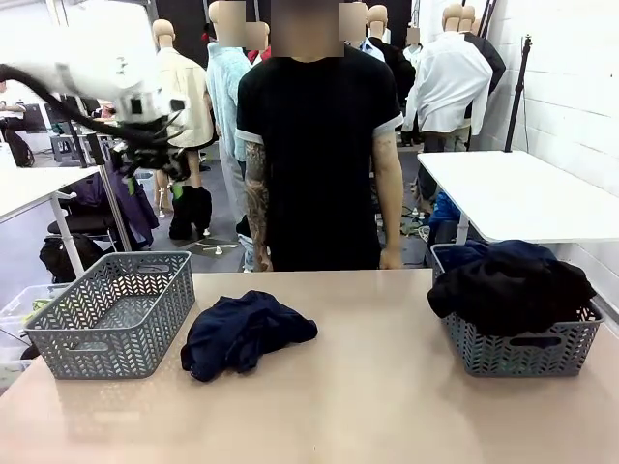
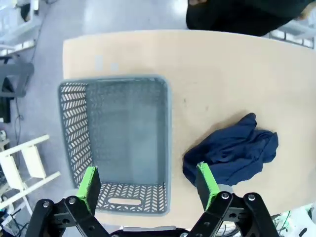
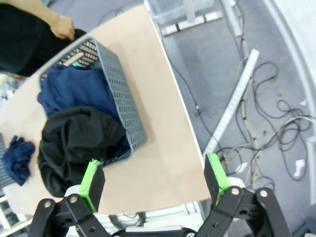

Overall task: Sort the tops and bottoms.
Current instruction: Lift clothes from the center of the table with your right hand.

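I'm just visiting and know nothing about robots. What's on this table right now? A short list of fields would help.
Table: tan top
Left basket: grey, nothing in it
Right basket: grey, piled with a black garment and a blue garment
Loose item: navy garment, crumpled on the table between the baskets
Person: standing at the far edge, arms down
Left end effector: open, above the left basket
Right end effector: open, above the table's right edge
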Controlling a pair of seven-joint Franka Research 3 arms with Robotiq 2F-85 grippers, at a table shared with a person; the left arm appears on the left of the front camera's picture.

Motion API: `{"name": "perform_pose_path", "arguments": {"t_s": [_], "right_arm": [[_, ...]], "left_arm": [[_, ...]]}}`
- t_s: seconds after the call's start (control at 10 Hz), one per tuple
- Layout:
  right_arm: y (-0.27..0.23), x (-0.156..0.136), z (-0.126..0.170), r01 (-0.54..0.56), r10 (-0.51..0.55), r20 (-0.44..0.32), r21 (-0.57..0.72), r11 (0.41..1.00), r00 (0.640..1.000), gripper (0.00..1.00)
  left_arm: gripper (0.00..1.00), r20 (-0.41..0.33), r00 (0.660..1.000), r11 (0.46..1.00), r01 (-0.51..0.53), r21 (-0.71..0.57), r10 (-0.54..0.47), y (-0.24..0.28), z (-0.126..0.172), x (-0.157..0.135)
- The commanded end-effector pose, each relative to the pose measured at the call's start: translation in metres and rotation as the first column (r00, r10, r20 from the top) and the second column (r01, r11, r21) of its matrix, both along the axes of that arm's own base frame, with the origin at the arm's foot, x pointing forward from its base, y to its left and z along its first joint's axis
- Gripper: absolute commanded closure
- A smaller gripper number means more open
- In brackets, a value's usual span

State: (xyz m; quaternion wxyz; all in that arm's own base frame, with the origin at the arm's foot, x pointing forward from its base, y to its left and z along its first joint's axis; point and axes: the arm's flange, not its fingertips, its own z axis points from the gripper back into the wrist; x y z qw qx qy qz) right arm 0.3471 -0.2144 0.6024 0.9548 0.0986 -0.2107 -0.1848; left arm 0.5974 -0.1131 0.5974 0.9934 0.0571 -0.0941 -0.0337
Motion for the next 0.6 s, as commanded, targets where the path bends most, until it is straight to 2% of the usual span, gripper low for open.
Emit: {"name": "perform_pose_path", "arguments": {"t_s": [0.0,0.2,0.3,0.4,0.5], "right_arm": [[-0.001,0.0,0.0,-0.011,0.011,-0.013,-0.017,1.0,1.0,0.0],[-0.001,0.0,0.0,-0.011,0.011,-0.013,-0.017,1.0,1.0,0.0],[-0.001,0.0,0.0,-0.011,0.011,-0.013,-0.017,1.0,1.0,0.0],[-0.001,0.0,0.0,-0.011,0.011,-0.013,-0.017,1.0,1.0,0.0],[-0.001,0.0,0.0,-0.011,0.011,-0.013,-0.017,1.0,1.0,0.0]], "left_arm": [[0.0,0.1,0.995,1.0,-0.009,-0.013,0.011,-0.032,0.024,0.041],[0.0,0.1,0.995,1.0,-0.009,-0.013,0.011,-0.032,0.024,0.041],[0.0,0.063,0.998,1.0,0.007,-0.023,-0.006,-0.024,0.016,0.019],[0.0,0.052,0.998,1.0,-0.03,0.002,0.03,0.009,0.017,0.016],[0.0,0.003,0.998,0.995,-0.062,-0.075,0.062,0.054,0.015,0.0]]}}
